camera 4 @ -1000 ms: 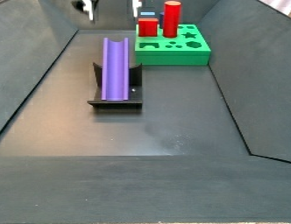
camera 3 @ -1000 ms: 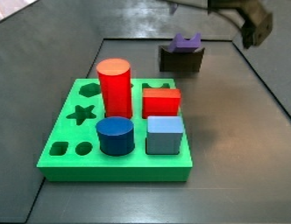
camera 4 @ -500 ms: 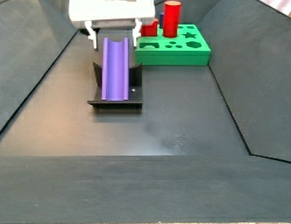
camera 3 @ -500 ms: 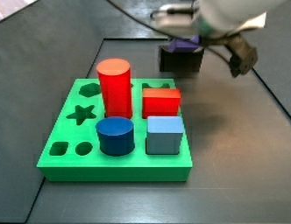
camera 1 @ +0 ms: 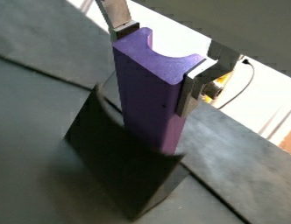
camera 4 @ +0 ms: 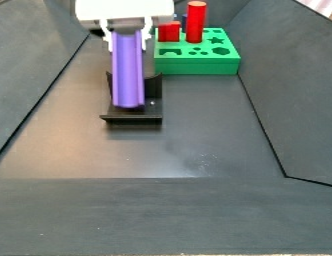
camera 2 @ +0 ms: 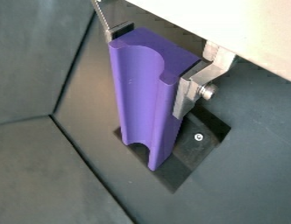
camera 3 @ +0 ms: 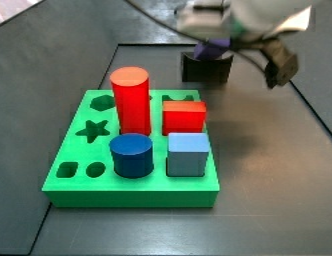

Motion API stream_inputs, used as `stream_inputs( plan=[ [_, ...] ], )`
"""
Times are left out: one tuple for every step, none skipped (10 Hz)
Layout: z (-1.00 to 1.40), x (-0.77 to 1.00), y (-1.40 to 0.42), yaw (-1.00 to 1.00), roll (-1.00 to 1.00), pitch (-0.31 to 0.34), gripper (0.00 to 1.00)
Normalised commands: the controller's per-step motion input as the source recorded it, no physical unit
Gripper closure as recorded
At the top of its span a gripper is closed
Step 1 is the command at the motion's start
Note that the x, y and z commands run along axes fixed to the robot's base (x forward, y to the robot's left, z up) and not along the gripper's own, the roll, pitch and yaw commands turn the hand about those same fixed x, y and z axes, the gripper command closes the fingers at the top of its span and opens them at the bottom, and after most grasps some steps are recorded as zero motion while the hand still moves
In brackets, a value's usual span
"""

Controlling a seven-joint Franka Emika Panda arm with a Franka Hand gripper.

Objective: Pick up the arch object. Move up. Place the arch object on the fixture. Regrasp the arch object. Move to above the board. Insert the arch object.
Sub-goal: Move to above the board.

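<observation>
The purple arch object (camera 1: 154, 96) (camera 2: 142, 96) leans in the dark fixture (camera 1: 118, 166) (camera 2: 189, 149), grooved side showing. My gripper (camera 1: 159, 59) (camera 2: 151, 58) is shut on its upper end, a silver finger pressed on each flank. In a side view the arch object (camera 4: 126, 65) leans at a slant in the fixture (camera 4: 133, 115) with the gripper (camera 4: 125, 25) over its top end. In another side view the gripper (camera 3: 229, 45) covers most of the arch object (camera 3: 209, 50) on the fixture (camera 3: 206, 68). The green board (camera 3: 75, 185) (camera 4: 209, 62) sits apart from them.
On the board stand a red cylinder (camera 3: 130, 98), a red cube (camera 3: 184, 115), a blue cylinder (camera 3: 130, 155) and a light blue cube (camera 3: 189, 155). Star and hexagon holes lie along its left side. Sloped dark walls (camera 4: 49, 90) bound the floor.
The gripper came down from high at the back onto the arch object and its fingers now press its sides. The arch object's lower end looks slightly raised from the fixture.
</observation>
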Motion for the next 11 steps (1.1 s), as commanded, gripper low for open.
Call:
stream_inputs(
  plan=[
    [1.0,0.14,-0.06,-0.13,-0.24,0.206,1.0],
    [1.0,0.14,-0.06,-0.04,-0.18,0.221,1.0],
    [1.0,0.14,-0.06,0.02,-0.13,0.233,1.0],
    [1.0,0.14,-0.06,0.05,-0.1,0.238,1.0],
    [1.0,0.14,-0.06,0.11,-0.04,0.236,1.0],
    [1.0,0.14,-0.06,0.13,-0.03,0.229,1.0],
    [1.0,0.14,-0.06,0.15,-0.01,0.201,1.0],
    [1.0,0.13,-0.06,0.17,-0.01,0.159,1.0],
    [1.0,0.13,-0.06,0.17,-0.01,0.13,1.0],
    [1.0,0.13,-0.06,0.17,-0.02,0.106,1.0],
    [1.0,0.12,-0.06,0.16,-0.02,0.087,1.0]
  ],
)
